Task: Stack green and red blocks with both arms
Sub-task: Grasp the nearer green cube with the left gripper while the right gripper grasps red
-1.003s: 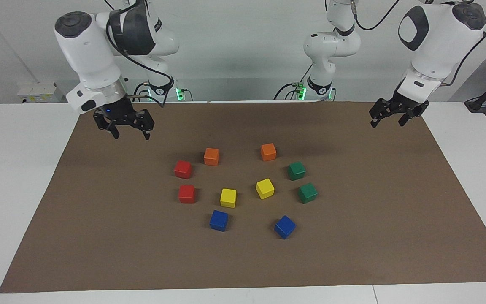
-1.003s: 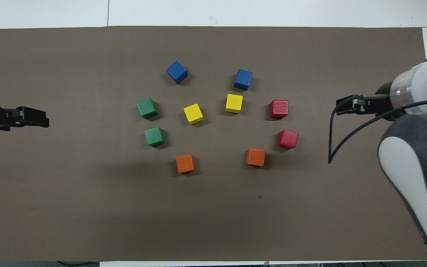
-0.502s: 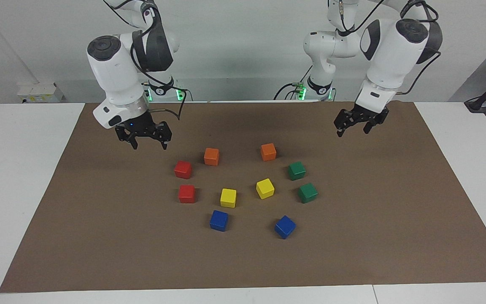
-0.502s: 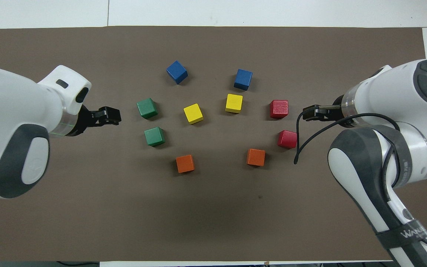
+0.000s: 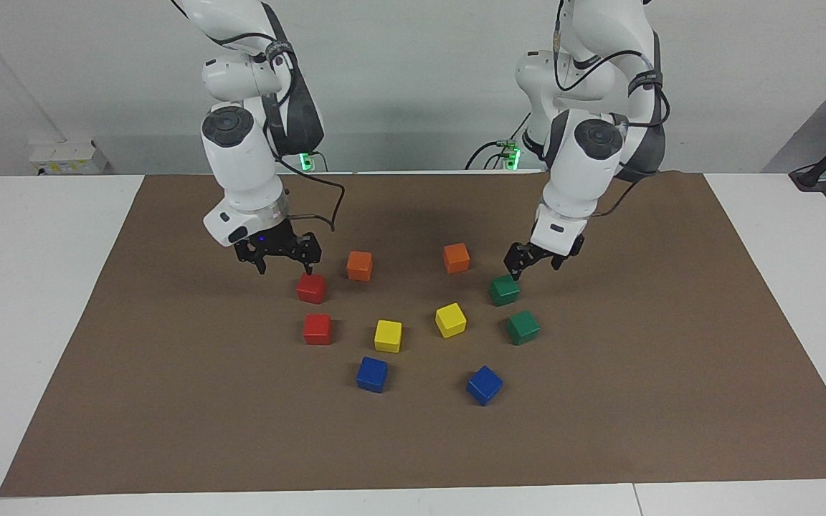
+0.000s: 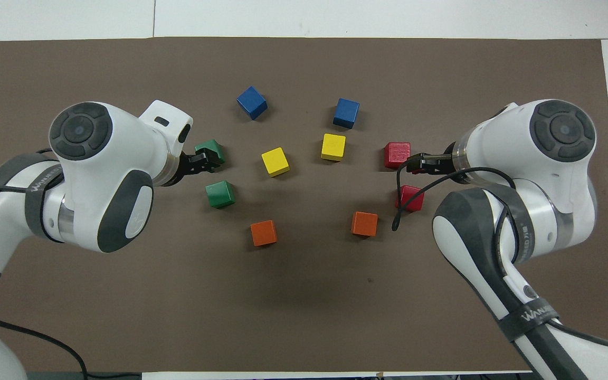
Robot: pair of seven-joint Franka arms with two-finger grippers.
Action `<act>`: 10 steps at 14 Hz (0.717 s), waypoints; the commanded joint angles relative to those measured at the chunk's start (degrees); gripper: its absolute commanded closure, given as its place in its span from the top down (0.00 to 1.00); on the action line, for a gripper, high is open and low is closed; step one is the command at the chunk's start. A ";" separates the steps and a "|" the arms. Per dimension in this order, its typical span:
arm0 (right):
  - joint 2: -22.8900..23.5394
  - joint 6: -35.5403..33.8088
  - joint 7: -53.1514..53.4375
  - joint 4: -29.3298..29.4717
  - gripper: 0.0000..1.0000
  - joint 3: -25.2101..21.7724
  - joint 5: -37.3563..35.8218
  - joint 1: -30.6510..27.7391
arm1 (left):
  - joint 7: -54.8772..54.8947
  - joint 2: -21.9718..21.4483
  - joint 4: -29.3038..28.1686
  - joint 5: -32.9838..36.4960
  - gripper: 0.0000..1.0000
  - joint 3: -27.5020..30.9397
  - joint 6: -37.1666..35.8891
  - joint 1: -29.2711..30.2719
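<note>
Brown matting (image 5: 599, 430) covers my table (image 5: 40, 287), with ten cubes lying in a loose ring at its middle. I see both arms bent steeply down over that ring. My right claw (image 5: 280, 264) hangs high above the red blocks, jaws spread wide and holding nothing, both fingertips well above the blocks. My left claw (image 5: 530, 264) hangs above the green block nearer the robots (image 5: 504, 290), also wide and empty. The second red block (image 5: 317, 329) and second green block (image 5: 523, 327) lie just beside their partners, farther from the robots. Orange cubes (image 5: 359, 265), yellow cubes (image 5: 388, 335) and blue cubes (image 5: 372, 374) sit between. A second ago both claws hung out at the mat's ends; since then they have swung inward and dropped, and no cube has shifted.
</note>
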 commanded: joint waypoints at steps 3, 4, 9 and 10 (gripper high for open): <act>2.67 4.59 4.76 -1.73 1.00 -0.09 3.02 1.89 | -4.92 2.38 -3.02 -0.42 1.00 0.93 6.36 -1.51; 2.84 4.59 6.33 -2.26 1.00 -0.09 3.02 1.89 | -6.68 3.61 -3.02 -0.42 1.00 0.93 7.50 -2.46; 1.18 4.77 7.67 -7.52 1.00 -0.18 3.02 1.28 | -8.10 6.69 -3.02 -0.42 1.00 1.02 9.36 -4.05; 0.91 4.86 7.67 -8.58 1.00 -0.18 3.02 1.10 | -8.10 7.05 -3.02 -0.33 1.00 1.02 9.53 -4.32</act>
